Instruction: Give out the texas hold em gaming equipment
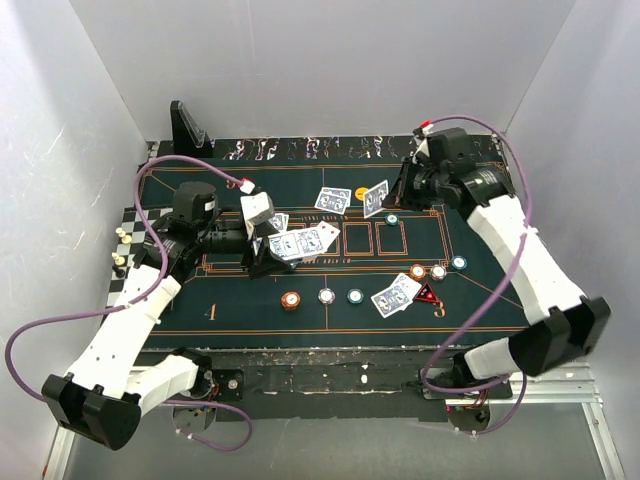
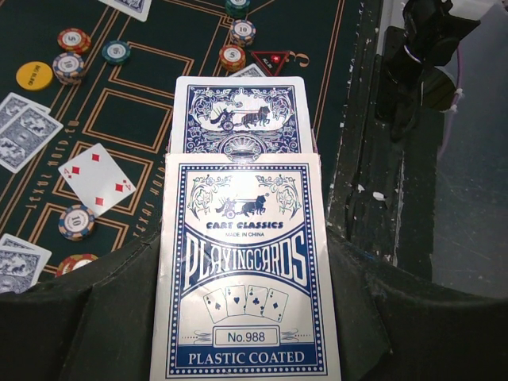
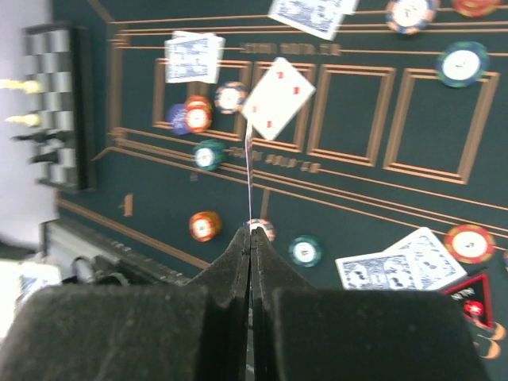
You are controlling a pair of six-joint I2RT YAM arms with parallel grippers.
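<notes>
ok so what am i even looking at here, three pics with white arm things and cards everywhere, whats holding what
These are two robot arms bolted at the near edge of a table, each ending in a two-finger gripper. The wide picture comes from a fixed camera above and behind them. The other two come from small cameras on each wrist, looking out past that arm's own fingers.

On the table lies a dark green mat with orange lines. Scattered on it are blue-backed playing cards, round chips, a yellow disc and a red triangular marker. A chequered board sits at the left edge.

The left gripper holds a card box printed "Playing Cards", with a card sticking out of it. The right gripper is pinched shut on a single card, seen edge-on.
</notes>
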